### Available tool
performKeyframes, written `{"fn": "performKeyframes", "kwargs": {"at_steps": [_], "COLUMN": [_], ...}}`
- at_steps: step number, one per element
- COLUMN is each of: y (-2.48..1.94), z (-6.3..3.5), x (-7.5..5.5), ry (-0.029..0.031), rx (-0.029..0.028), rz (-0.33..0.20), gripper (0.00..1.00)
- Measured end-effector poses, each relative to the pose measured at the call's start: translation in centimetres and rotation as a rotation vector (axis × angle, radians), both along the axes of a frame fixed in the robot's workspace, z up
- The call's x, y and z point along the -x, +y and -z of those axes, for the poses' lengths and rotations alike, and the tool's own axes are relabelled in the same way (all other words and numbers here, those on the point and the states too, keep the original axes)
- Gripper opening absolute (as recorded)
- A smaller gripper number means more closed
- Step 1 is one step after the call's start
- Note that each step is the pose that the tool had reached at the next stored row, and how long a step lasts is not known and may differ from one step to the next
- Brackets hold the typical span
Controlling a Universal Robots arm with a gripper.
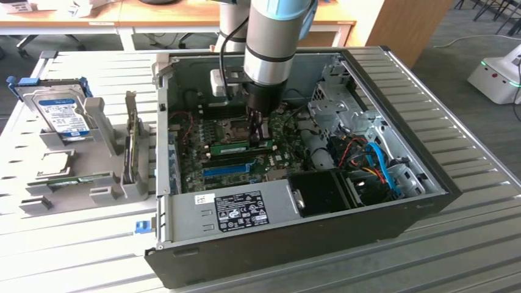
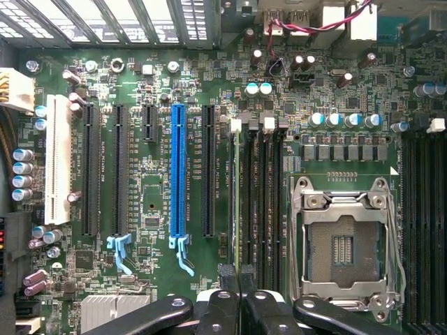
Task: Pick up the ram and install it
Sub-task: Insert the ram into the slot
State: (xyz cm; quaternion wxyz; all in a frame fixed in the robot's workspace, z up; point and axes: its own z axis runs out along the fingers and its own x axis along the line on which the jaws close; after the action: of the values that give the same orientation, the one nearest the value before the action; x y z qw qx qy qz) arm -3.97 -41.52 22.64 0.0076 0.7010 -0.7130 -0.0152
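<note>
A green ram [image 1: 240, 147] stands on edge in a motherboard slot inside the open computer case [image 1: 423, 201]. In the wrist view the ram [image 2: 237, 195] is a thin pale strip seen edge-on, running along the slot beside the processor socket [image 2: 342, 244]. My gripper [image 1: 262, 135] hangs straight down over the end of that stick at the exterior view's right. Its black fingertips are pressed together over the stick's end, and the gripper [image 2: 238, 276] is shut. Whether the tips touch the ram I cannot tell. A second green ram [image 1: 72, 181] lies in the grey parts tray.
The grey tray [image 1: 134, 183] at the exterior view's left also holds a blue-labelled hard drive [image 1: 63, 113] and a square chip [image 1: 53, 162]. A long blue slot [image 2: 178, 174] lies beside the ram slots. The power supply [image 1: 244, 210], blue cables [image 1: 382, 168] and case walls crowd the board.
</note>
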Motion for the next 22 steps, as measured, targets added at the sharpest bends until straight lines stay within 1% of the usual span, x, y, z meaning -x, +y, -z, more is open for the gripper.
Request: {"fn": "performKeyframes", "kwargs": {"at_steps": [7, 17, 19, 22], "y": [-0.03, -0.03, -0.03, -0.03], "z": [0.28, 0.29, 0.29, 0.29], "x": [0.0, 0.0, 0.0, 0.0], "ry": [0.0001, 0.0002, 0.0, 0.0001], "rx": [0.0002, 0.0003, 0.0002, 0.0002], "rz": [0.0, 0.0, 0.0, 0.0], "gripper": [0.12, 0.13, 0.25, 0.25]}}
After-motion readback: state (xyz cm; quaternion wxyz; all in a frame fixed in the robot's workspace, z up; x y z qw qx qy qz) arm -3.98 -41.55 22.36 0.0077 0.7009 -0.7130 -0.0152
